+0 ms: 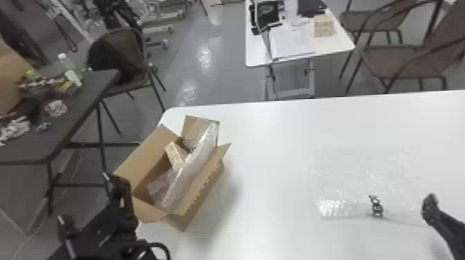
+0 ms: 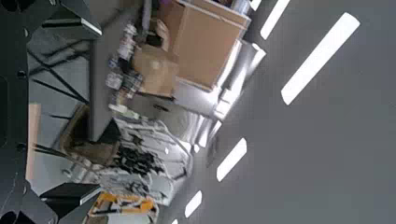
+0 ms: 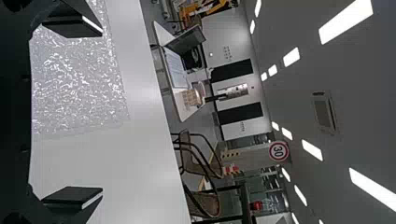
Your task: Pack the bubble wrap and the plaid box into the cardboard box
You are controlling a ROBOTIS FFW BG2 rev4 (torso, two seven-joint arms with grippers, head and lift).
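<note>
My left gripper [image 1: 84,197], fingers spread apart with nothing between them, is just beside the near-left corner of the open cardboard box [image 1: 204,190]; whether it touches a flap, I cannot tell. The box sits on the white table [image 1: 276,138], right of and ahead of that gripper. Inside it the plaid box [image 1: 174,154] lies tilted, partly behind a clear plastic wrap [image 1: 199,155] that stands up above the rim on the side away from my left gripper. My right gripper [image 1: 431,207] also has its fingers wide apart, holding nothing. The flat sheet of bubble wrap [image 1: 366,173] lies on the white table, ahead and mostly to the left of my right gripper, outside the box. Further out: dark table [image 1: 83,100] with a bottle [image 1: 72,72], left of and beyond my left gripper; far desk [image 1: 334,41] with a small tan box [image 1: 323,26], well ahead of my right gripper.
</note>
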